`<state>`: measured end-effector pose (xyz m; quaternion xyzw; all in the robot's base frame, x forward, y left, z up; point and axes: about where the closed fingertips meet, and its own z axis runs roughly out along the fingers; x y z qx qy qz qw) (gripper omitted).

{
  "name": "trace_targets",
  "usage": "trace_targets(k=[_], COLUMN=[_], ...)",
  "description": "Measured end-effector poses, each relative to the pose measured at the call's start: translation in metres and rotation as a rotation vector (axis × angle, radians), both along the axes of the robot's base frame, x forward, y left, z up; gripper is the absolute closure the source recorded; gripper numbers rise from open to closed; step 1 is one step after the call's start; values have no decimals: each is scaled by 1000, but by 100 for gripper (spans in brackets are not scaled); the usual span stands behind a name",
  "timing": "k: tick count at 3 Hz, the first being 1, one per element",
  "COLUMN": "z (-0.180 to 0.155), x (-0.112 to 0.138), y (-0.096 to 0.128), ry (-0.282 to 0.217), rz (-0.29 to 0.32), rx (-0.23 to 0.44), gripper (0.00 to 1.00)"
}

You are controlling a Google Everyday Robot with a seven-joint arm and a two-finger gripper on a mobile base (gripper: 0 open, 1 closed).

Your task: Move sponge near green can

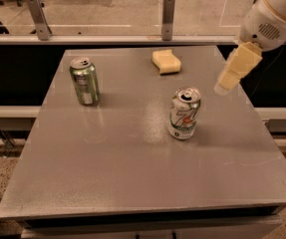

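Above right edge of table [107,183]: gripper [224,83], grip unclear | sponge [166,61] far side | green can [84,81] left

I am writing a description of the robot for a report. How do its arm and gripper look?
The gripper, near the right edge of the table, is cream-coloured, blocky and tapering. The arm behind it is a white rounded housing with a small dotted grille.
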<state>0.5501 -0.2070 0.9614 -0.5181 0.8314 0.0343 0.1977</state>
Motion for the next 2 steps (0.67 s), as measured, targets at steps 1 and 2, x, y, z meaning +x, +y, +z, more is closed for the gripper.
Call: trace_targets(k=[1, 2], z=[-11, -24], x=[44, 81], y=[12, 26], ry=[22, 50], rz=[-97, -174], rx=[36, 64], gripper=[0, 0])
